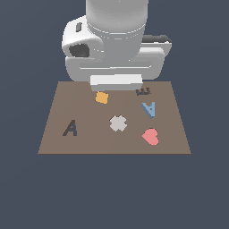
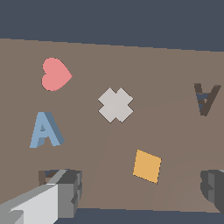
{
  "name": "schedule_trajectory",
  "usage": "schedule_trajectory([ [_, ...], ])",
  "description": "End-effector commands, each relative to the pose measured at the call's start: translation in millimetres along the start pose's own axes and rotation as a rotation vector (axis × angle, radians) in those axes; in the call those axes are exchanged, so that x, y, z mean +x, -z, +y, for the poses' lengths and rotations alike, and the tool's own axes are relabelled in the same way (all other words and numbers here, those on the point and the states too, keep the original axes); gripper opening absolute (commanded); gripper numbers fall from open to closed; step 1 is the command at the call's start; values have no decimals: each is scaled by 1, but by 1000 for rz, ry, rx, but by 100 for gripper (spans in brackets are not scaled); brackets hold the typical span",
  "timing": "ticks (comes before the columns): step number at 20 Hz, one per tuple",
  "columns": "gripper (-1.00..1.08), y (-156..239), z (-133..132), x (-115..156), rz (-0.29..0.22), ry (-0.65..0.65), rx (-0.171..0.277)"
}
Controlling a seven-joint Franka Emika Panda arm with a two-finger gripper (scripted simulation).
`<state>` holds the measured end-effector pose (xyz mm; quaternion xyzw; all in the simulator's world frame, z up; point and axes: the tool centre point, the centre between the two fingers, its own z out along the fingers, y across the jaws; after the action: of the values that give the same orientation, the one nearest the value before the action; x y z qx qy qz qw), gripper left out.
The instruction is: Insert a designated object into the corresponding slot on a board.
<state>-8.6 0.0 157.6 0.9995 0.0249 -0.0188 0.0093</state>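
The light-blue A-shaped block [image 1: 149,108] [image 2: 45,130] lies flat on the brown board [image 1: 89,143] [image 2: 175,131], toward the exterior view's right. The dark A-shaped slot [image 1: 70,128] [image 2: 205,99] sits near the board's opposite side, on the exterior view's left, with nothing in it. My gripper [image 1: 116,86] [image 2: 142,187] hangs over the board's far edge, close to the orange square and apart from both block and slot. Its fingers [image 2: 65,192] stand wide apart, so it is open and holds nothing.
An orange square [image 1: 102,97] [image 2: 147,166], a grey cross [image 1: 118,123] [image 2: 115,105] and a pink heart [image 1: 151,136] [image 2: 54,74] lie on the board. A dark E-shaped recess [image 1: 143,91] [image 2: 43,176] is partly hidden by a finger. The arm's bulk looms over the far edge.
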Motion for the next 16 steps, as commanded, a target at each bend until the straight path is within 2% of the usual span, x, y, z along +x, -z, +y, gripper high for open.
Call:
schedule_trajectory([
  [1, 100, 0, 0, 0, 0, 0, 0],
  [8, 100, -14, -17, 2, 5, 12, 3],
  [16, 100, -62, -77, 9, 22, 54, 12],
])
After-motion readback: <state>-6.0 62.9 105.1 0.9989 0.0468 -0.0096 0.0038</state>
